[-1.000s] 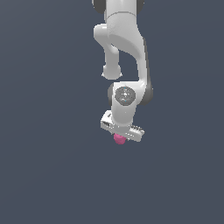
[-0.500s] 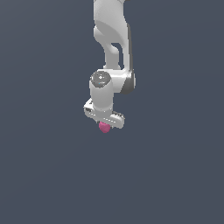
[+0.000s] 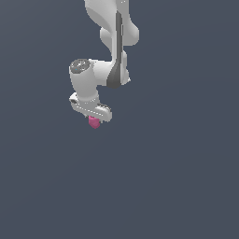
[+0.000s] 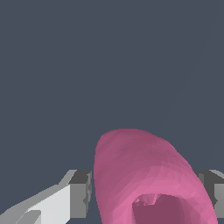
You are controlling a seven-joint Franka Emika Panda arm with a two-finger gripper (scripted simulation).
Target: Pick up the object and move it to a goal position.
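The object (image 3: 94, 123) is a small pink rounded blob hanging just under the white gripper (image 3: 95, 120) in the exterior view. In the wrist view the pink object (image 4: 140, 170) fills the space between the two grey fingertips (image 4: 80, 192), showing a hollow dimple toward the camera. The gripper (image 4: 146, 194) is shut on it, with both pads against its sides. The white arm rises above and toward the exterior view's right.
Only a plain dark grey-blue background (image 3: 177, 177) surrounds the arm. No goal marker, table edge or other object shows in either view.
The arm has swung toward the exterior view's left and risen slightly, carrying the pink object with it. The wrist has rotated; the grip is unchanged.
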